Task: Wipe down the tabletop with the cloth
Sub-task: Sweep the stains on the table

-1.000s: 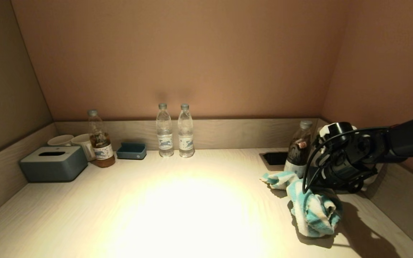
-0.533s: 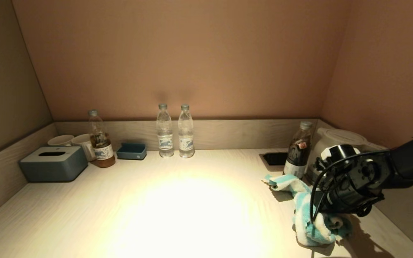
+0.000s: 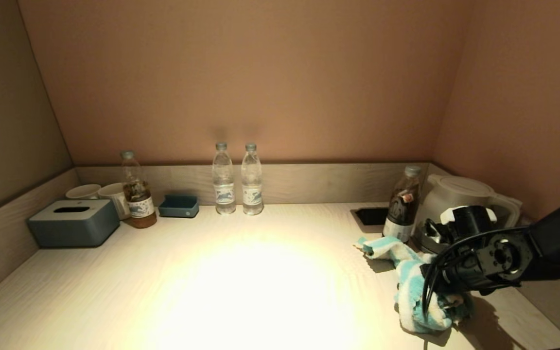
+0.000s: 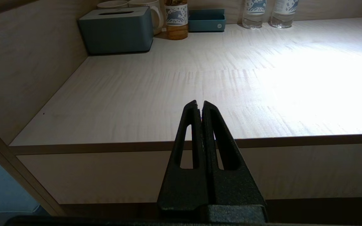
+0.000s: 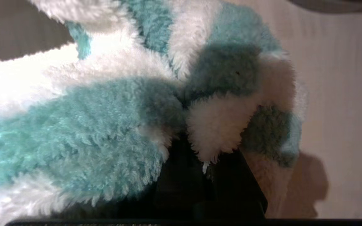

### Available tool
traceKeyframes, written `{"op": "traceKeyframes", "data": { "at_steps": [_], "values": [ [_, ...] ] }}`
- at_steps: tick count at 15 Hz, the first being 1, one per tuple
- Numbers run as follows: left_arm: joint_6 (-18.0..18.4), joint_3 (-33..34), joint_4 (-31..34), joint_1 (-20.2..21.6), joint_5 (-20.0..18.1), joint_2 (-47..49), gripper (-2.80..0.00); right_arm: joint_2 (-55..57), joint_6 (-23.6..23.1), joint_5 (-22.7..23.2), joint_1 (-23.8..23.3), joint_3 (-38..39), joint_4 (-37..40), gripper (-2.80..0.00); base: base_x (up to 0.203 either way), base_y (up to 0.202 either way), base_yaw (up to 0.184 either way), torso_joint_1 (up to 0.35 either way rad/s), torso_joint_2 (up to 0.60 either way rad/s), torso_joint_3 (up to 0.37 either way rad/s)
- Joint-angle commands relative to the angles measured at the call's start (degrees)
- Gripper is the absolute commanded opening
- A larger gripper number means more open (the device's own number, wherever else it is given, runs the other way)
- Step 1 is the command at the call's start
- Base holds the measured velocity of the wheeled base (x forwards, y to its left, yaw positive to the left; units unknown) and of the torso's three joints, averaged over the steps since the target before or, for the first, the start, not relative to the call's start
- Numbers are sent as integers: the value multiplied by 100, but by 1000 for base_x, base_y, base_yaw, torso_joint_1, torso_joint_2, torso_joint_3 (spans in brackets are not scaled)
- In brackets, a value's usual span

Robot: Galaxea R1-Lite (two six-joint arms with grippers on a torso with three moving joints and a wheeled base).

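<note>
1. 1 arm is at work: your right gripper (image 3: 447,302) sits low at the near right corner of the tabletop (image 3: 260,272), clenched on a bunched fold of the cloth (image 3: 418,291). The rest of the cloth trails back toward the dark bottle (image 3: 400,204).
2. Judgement: keep the wad pressed flat and sweep left into the lit centre. Lift too high and only the tail drags.
3. Steer clear of the dark bottle and the kettle (image 3: 455,199); both stand just beside the trailing end and could be snagged.
4. The cloth is thick fleece, teal and white striped, soft and crumpled. The tabletop is pale wood grain, smooth and flat.
5. Your left gripper (image 4: 200,106) is parked off the front edge, fingers pressed together, holding nothing.
</note>
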Motion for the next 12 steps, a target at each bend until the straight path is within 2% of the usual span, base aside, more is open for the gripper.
{"op": "traceKeyframes", "data": {
  "at_steps": [1, 7, 10, 12],
  "values": [
    [0, 0, 1, 3, 2, 6, -280, -19, 3, 3, 8, 79, -1529, -280, 0, 0, 0, 0, 0, 0],
    [0, 0, 1, 3, 2, 6, -280, -1253, -5, 178, 195, 995, -1530, -280, 0, 0, 0, 0, 0, 0],
    [0, 0, 10, -6, 2, 6, -280, -1396, -10, 188, 304, 1010, -1430, -280, 0, 0, 0, 0, 0, 0],
    [0, 0, 1, 3, 2, 6, -280, -2189, -17, 188, 501, 945, -1129, -280, 0, 0, 0, 0, 0, 0]
  ]
}}
